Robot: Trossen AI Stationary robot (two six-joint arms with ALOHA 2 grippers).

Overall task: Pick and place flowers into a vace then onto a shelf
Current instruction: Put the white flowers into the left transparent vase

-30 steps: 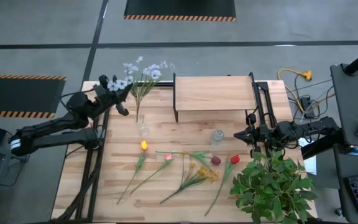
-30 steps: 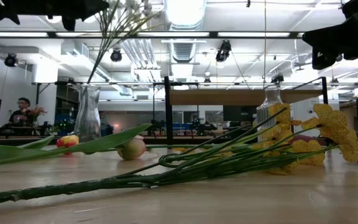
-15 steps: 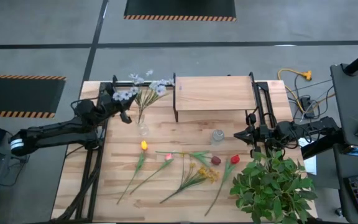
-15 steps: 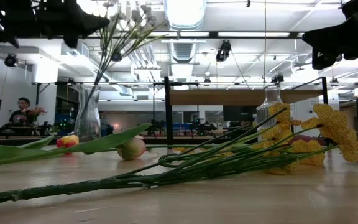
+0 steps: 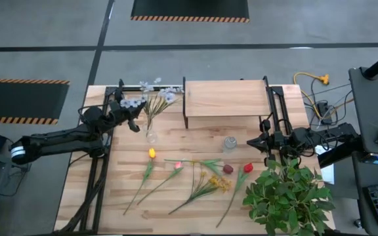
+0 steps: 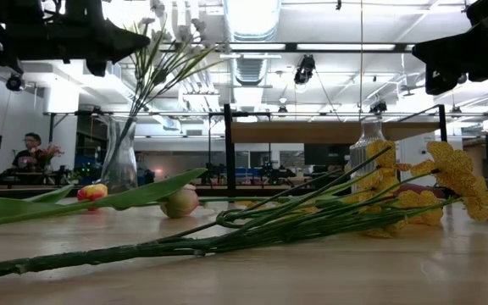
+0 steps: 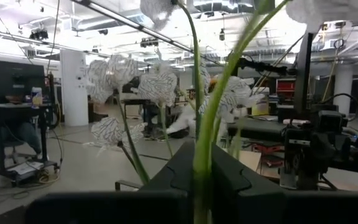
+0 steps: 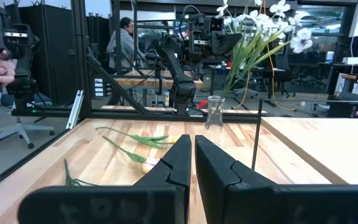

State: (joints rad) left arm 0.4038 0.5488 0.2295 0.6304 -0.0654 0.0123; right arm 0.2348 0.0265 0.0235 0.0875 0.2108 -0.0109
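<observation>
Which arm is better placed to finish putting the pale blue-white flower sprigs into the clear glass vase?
The left. Its gripper is shut on the pale blue-white sprigs, whose stems already reach into the clear glass vase. The right gripper waits empty and shut beside the other glass vase.

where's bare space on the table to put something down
The shelf top is bare. So is the tabletop strip left of the yellow tulip, and the patch between the two glass vases. Crowded: the lying flowers and the leafy plant.
</observation>
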